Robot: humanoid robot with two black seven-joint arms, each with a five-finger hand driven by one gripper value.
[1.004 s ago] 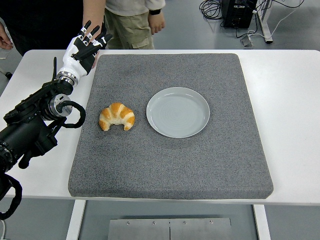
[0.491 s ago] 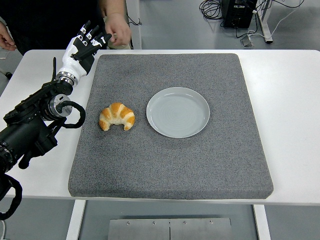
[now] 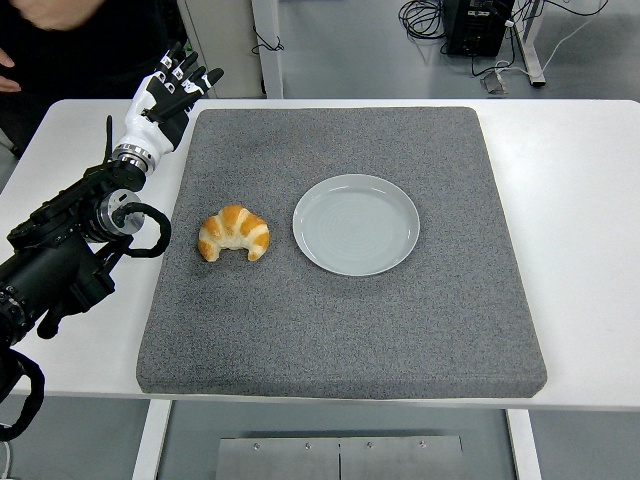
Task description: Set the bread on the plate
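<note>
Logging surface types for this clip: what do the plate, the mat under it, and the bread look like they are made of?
The round pale grey-blue plate looks like glazed ceramic or possibly melamine: smooth, with a soft sheen and faint concentric rings. The dark grey square mat seems to be felt or foam, with a speckled, matte, fuzzy surface. The golden crescent-shaped bread has a glossy, ridged crust; whether it is real or a replica cannot be told.

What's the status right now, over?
Left robot hand open, at mat's far-left corner. Croissant on mat, left of empty plate. Path clear.

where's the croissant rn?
In the head view, the croissant lies on the grey mat, left of centre, just left of the empty plate, not touching it.
</note>
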